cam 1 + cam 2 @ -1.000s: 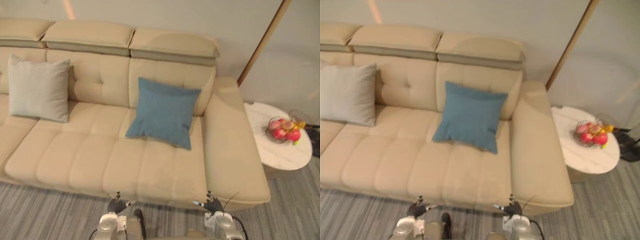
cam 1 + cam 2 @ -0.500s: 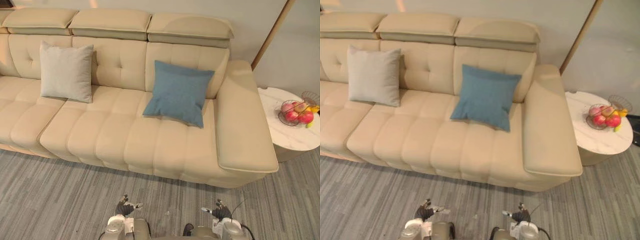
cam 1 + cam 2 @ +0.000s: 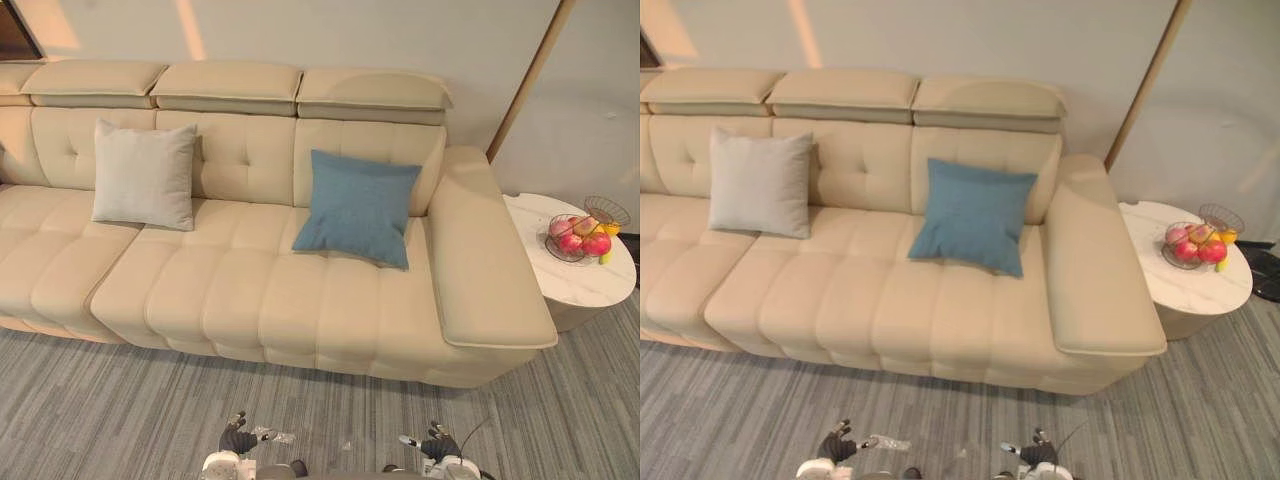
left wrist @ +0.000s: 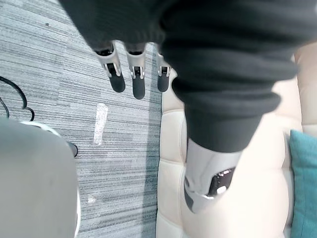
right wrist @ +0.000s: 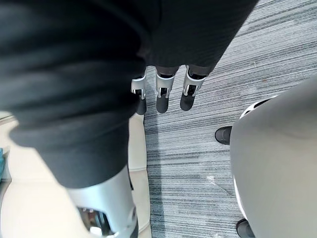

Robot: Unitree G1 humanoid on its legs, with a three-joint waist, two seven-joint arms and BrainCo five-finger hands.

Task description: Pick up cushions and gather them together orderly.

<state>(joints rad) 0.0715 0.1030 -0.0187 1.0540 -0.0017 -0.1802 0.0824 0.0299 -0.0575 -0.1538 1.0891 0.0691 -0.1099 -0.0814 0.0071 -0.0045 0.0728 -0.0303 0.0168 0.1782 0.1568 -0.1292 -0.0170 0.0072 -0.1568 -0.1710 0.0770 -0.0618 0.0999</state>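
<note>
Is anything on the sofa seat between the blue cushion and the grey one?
Nothing visible does: only bare seat of the sofa lies between the blue cushion and the grey cushion. The left hand and right hand hang open over the carpet in front.

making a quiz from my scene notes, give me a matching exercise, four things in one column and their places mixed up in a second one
Things:
1 blue cushion
2 pale grey cushion
3 fruit basket
4 left hand

Places:
A on the round white side table
B low over the grey carpet
C propped on the sofa next to its right armrest
D propped on the sofa, toward its left end

Pairs: 1-C, 2-D, 3-A, 4-B
</note>
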